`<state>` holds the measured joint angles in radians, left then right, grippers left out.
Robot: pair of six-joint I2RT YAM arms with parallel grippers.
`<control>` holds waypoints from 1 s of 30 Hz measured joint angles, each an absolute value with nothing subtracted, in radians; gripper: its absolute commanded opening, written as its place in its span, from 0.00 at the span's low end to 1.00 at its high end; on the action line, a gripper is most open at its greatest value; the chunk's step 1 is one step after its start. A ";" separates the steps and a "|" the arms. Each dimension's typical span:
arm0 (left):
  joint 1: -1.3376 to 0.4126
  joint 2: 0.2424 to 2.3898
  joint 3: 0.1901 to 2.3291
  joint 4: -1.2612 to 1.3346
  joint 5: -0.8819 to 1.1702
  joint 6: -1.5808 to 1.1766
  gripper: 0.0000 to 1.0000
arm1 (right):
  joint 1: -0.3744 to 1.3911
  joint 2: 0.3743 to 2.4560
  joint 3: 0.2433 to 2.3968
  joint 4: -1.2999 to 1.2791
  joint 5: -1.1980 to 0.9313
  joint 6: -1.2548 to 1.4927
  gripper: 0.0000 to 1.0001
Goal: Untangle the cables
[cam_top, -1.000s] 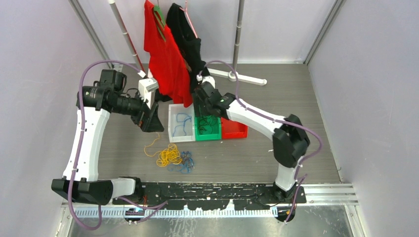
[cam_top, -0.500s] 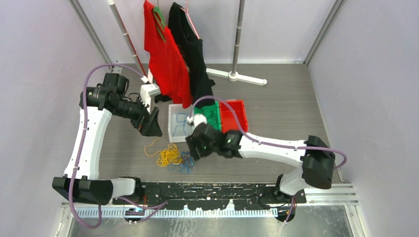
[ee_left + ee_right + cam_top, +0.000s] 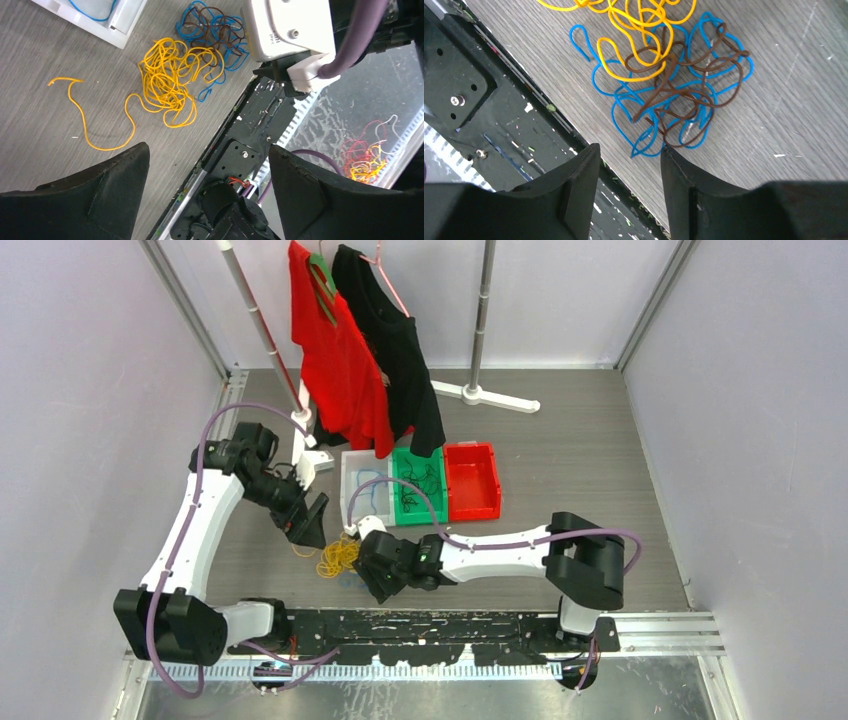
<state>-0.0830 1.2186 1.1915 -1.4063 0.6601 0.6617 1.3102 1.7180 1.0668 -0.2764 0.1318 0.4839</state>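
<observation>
Left gripper: jaws spread wide, nothing between them; it hangs above the table with its dark wedge-shaped fingers pointing down
Under the left gripper: the grey table beside the yellow bunch
Right gripper: jaws parted by a narrower gap, nothing held; it hangs low over the near rim of the tangle and is not touching it
Cables: one heap on the grey table, between the two grippers and just in front of the white bin
Yellow bunch: loose loops piled together; it overlaps the blue and brown tangle on one side
Blue and brown tangle: blue and brown cords woven through each other; a yellow loop crosses its upper part
Loose yellow strand: a single curving cord trailing from the yellow bunch over bare table
Bins: white bin with a blue cord inside; green bin with dark cords inside; red bin; the three sit side by side
Behind the bins: a red shirt and a black shirt hanging from a rack
</observation>
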 measured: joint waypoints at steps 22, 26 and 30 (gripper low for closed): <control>-0.083 1.173 1.104 -1.389 0.678 0.829 0.79 | 1.113 1.524 1.069 -0.283 -0.165 0.554 0.01; -0.083 1.173 1.109 -1.414 0.704 0.864 0.77 | 1.060 1.474 1.068 -0.284 -0.271 0.587 0.01; -0.083 1.173 1.123 -1.436 0.740 0.878 0.75 | 1.018 1.464 1.064 -0.280 -0.366 0.622 0.01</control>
